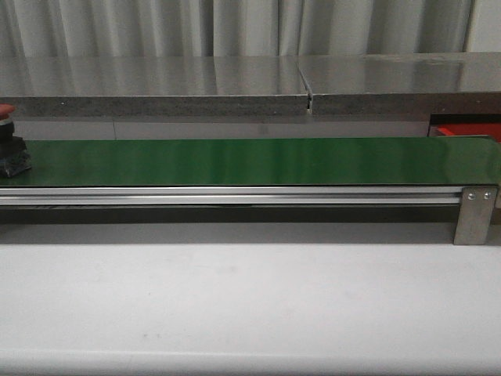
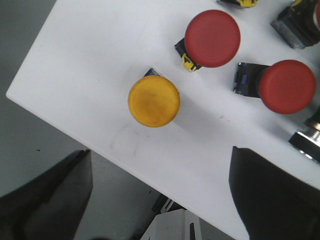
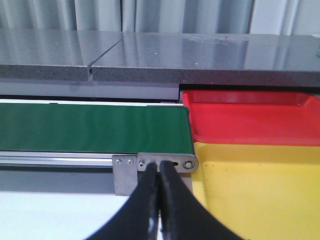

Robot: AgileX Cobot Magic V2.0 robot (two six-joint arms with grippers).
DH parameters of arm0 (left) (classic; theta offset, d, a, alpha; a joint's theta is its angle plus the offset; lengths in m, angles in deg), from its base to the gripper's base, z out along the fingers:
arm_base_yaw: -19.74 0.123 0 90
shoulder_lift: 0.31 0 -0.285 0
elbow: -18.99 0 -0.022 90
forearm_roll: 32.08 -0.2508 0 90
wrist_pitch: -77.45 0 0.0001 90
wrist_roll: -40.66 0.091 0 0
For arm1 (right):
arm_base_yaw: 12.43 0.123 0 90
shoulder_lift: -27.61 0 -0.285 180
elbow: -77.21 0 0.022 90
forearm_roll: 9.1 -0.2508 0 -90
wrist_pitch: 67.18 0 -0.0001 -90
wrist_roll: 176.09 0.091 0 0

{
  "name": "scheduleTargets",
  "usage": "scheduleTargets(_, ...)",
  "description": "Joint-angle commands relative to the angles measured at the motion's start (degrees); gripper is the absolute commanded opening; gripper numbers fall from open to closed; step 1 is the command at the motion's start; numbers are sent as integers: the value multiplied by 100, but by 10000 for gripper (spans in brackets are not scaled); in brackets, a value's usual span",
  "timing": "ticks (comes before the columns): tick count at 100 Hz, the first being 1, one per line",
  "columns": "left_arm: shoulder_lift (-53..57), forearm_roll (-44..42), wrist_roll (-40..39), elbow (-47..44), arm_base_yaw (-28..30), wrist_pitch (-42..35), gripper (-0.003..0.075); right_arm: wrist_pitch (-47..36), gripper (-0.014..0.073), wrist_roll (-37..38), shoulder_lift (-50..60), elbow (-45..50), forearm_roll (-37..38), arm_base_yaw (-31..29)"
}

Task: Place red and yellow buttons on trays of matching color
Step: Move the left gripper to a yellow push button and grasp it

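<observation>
**Operator:** Hovering my left gripper (image 2: 160, 200) with jaws spread wide and empty over the yellow button (image 2: 153, 101), which stands near the white board's (image 2: 90, 65) edge.

**Spotter:** Risk?

**Operator:** I judge a finger could clip the nearest red button (image 2: 212, 38) or nudge the yellow one off the edge.

**Spotter:** Right side?

**Operator:** Right gripper (image 3: 160, 200) pinched closed, holding nothing, before the red tray (image 3: 250, 120) and yellow tray (image 3: 260, 195). One red-capped button (image 1: 9, 141) rides the green belt (image 1: 250, 160).

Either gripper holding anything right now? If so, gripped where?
Nothing held. Left gripper is open above the yellow button, not touching it. Right gripper is shut with nothing between its fingers.
</observation>
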Motion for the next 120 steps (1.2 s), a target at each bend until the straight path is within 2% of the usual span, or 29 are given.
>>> scheduleTargets(1,103,41,-62,126,1,-189,554,-431,-8,-50,100,-132,5,1)
scheduleTargets(62,-677,-10,-62,126,1,-785,548,-431,-8,-50,100,-132,5,1)
scheduleTargets(71,-751,-20,-62,126,1,-785,496,-431,-8,-50,100,-132,5,1)
scheduleTargets(86,-815,-20,-62,126,1,-797,325,-431,-8,-50,100,-132,5,1)
scheduleTargets(96,-815,-62,-62,126,1,-823,245,-431,-8,-50,100,-132,5,1)
scheduleTargets(103,-803,-62,-62,126,1,-823,222,-431,-8,-50,100,-132,5,1)
scheduleTargets(120,-514,-105,-40,126,1,-682,222,-431,-8,-50,100,-132,5,1)
